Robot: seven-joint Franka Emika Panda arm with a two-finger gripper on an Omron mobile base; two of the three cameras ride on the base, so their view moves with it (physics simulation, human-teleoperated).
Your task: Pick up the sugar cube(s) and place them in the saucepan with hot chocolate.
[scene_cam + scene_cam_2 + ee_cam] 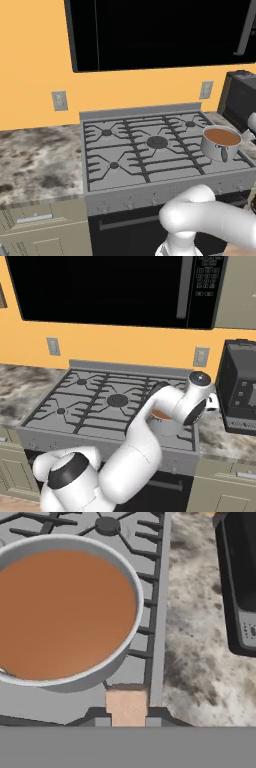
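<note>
Stove (150, 150) top: saucepan with hot chocolate (65, 612) on right burner. Fingers (127, 721) pinching sugar cube (127, 704) beside pan rim.

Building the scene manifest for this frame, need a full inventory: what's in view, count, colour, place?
saucepan with hot chocolate: 1, shiny steel, brown liquid inside, front right burner of the stove
sugar cube: 1, pale tan, between the fingertips, just beside the saucepan's rim in the hand view
stove: 1, grey with dark grates, set between counters
microwave: 1, black, above the stove
counter: marbled grey-brown, both sides of the stove
toaster oven: 1, black, on the right counter
wall outlets: 2, grey, on the orange wall
cabinet drawers: beige, under the left counter
arm: 1, white
gripper: 1, dark tips, shut on the sugar cube
</note>
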